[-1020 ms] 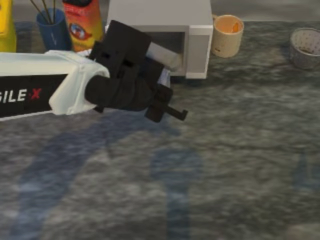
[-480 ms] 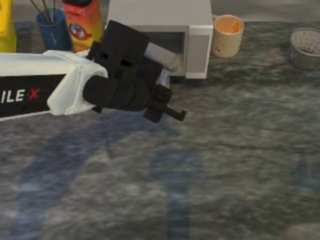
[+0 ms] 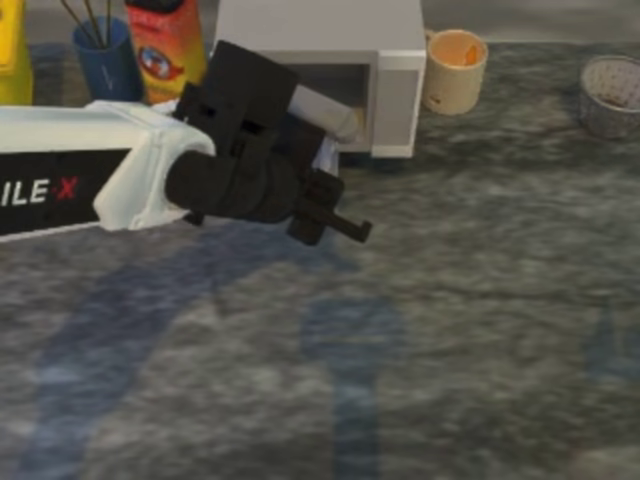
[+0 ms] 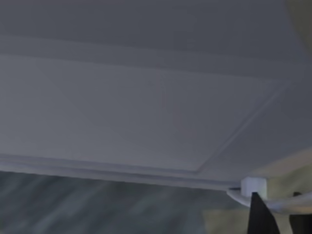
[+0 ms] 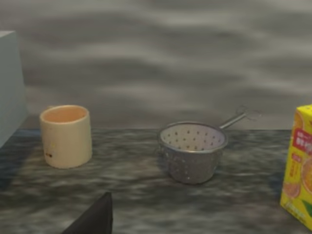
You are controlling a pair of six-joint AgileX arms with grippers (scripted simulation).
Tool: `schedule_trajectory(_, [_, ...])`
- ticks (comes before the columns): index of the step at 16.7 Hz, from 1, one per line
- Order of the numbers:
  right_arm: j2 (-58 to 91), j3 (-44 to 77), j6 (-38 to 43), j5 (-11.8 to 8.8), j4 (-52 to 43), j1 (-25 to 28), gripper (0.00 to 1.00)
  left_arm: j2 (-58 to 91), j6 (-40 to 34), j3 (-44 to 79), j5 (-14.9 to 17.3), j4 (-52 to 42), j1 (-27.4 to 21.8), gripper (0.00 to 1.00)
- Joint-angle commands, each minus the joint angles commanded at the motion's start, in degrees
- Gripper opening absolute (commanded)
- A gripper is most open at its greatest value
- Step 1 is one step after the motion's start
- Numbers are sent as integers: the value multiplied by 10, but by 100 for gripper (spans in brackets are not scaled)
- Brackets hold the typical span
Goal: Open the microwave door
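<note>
At the table's back-left, the left gripper (image 3: 335,215) clamps the pale handle (image 4: 253,187) of the microwave door (image 3: 325,110); it has barely shifted over the last second, so the swing looks nearly finished. Behind, the microwave (image 3: 330,40) sits at the back, its cavity exposed. The right arm is out of the top view.

Silver-grey microwave (image 3: 330,30) — beige cup (image 3: 455,70) — mottled grey table (image 3: 450,330).
</note>
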Motion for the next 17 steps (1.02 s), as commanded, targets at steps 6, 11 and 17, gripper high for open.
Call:
schedule_trajectory(6, [0,0,0,0,0,0,100,0,0,0,0,0,0,0])
schedule_trajectory(11, [0,0,0,0,0,0,100,0,-2,0,6,-1,-4,0])
schedule_trajectory(17, [0,0,0,0,0,0,100,-11,29,-13,24,-1,12,0])
